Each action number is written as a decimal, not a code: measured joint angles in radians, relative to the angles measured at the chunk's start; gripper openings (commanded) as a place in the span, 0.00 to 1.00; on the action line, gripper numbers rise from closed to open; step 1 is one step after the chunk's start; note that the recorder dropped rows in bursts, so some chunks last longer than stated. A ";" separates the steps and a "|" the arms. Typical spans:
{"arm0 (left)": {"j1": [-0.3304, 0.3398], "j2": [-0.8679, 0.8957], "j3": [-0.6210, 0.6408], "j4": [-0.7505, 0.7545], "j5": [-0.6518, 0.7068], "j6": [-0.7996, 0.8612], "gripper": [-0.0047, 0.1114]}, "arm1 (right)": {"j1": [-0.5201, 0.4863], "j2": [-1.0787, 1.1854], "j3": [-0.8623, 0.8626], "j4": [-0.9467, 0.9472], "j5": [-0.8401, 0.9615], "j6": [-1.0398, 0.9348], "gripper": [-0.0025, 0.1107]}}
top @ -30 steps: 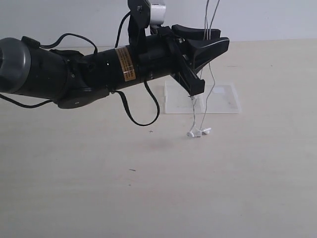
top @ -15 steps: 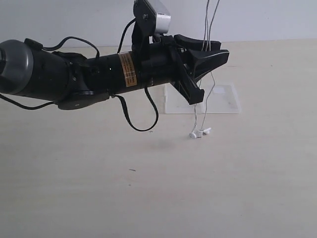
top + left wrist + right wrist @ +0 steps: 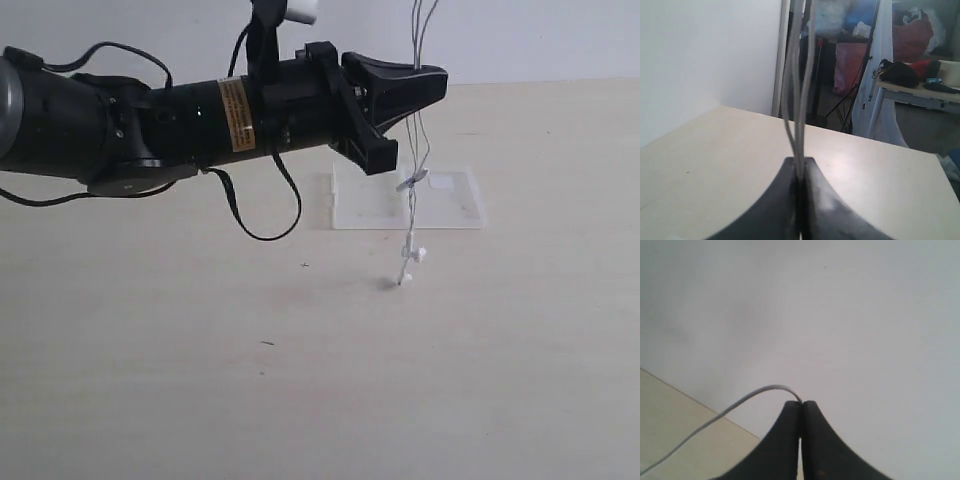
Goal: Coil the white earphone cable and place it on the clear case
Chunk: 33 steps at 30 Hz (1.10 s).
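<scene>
The white earphone cable (image 3: 411, 200) hangs as two thin strands from above the exterior view down to the table, its earbuds (image 3: 408, 266) dangling just above the surface. My left gripper (image 3: 432, 80) is shut on the strands high above the table; in the left wrist view the cable (image 3: 799, 90) rises from between the closed tips of the left gripper (image 3: 800, 161). The right gripper (image 3: 801, 403) is shut on the cable (image 3: 725, 410), which curves away from its tips; it is outside the exterior view. The clear case (image 3: 440, 200) lies flat on the table behind the hanging wire.
The black left arm (image 3: 150, 125) stretches across the upper left of the exterior view with a loop of black cable (image 3: 262, 225) hanging under it. The beige table (image 3: 300, 380) reaches back to a white wall (image 3: 540, 40).
The left gripper turned and closed, with the strands now pinched at its tips. The earbuds swung from lying apart to hanging in line, straight below the gripper.
</scene>
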 measured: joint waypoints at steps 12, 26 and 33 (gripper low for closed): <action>0.103 -0.145 0.000 0.202 0.012 -0.279 0.04 | 0.000 0.008 0.000 -0.087 0.087 0.030 0.02; 0.182 -0.263 -0.001 0.467 0.019 -0.518 0.04 | -0.152 0.039 0.111 -0.101 0.091 0.077 0.02; 0.184 -0.279 -0.001 0.504 0.017 -0.535 0.04 | -0.243 0.096 0.184 0.034 0.093 0.082 0.02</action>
